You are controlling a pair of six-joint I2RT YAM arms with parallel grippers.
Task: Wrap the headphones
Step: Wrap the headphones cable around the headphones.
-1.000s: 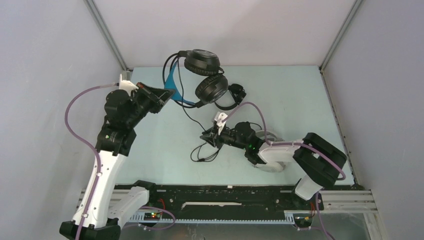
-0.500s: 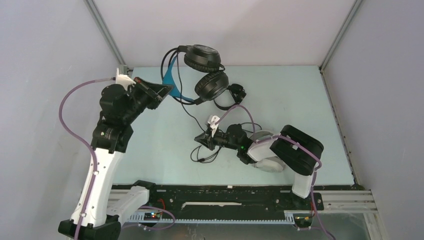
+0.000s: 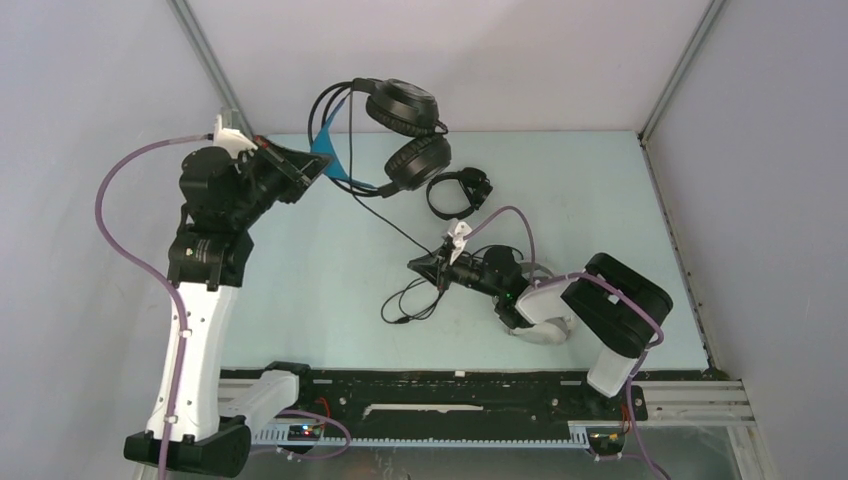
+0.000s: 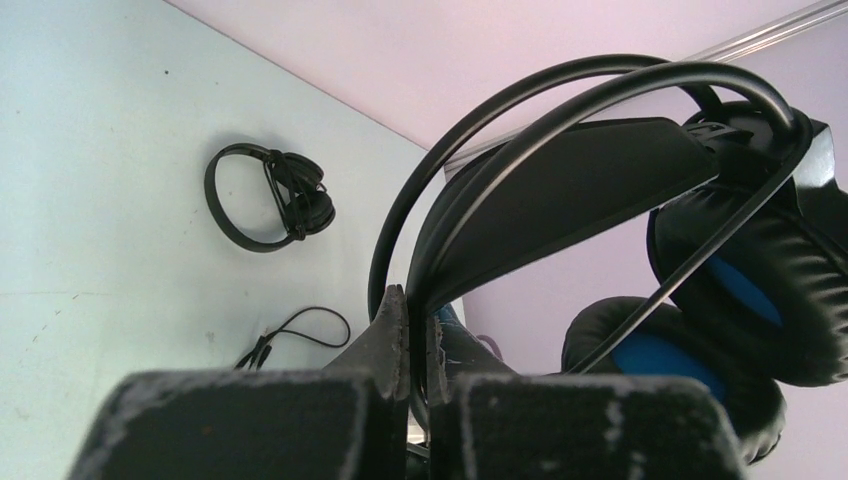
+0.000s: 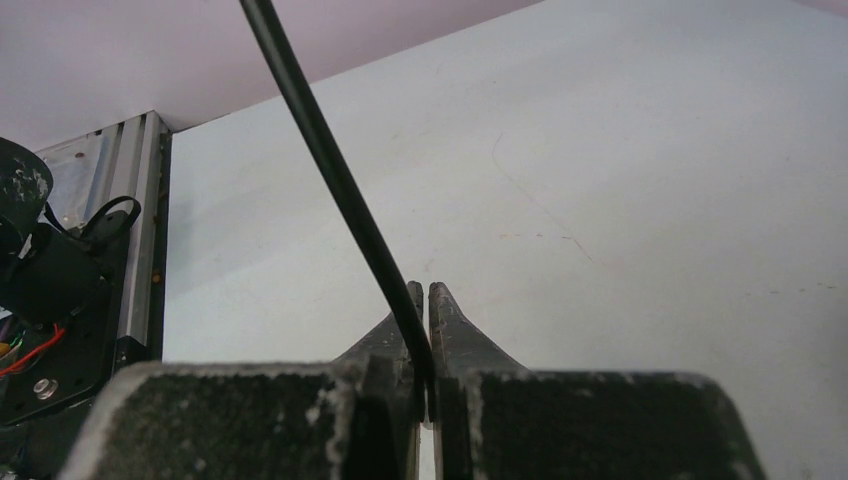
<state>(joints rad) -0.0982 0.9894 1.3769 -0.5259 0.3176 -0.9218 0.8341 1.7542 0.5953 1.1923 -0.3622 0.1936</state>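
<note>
Pale blue-green tabletop sits between plain grey walls, with one arm working over its far-left corner and the other near its middle. The likeliest trouble is strain. The black cable runs in a fairly straight line from the raised earcups to the right gripper, so if the arms pull further apart it may slide through the fingers or tug hard where it enters the cup. The left gripper pinches only the headband's inner strap, so the heavy cups could swing or twist out of that narrow hold. The loose cable loops on the table could also snag as they are drawn in. The bulky black over-ear headphones, blue inside, hang in the air from the left gripper's closed jaws, cups to its right above the table's far edge. The right gripper is clamped on the cable low over the table, with the slack just to its near-left. The small black on-ear headset lies apart, beyond the right gripper.
</note>
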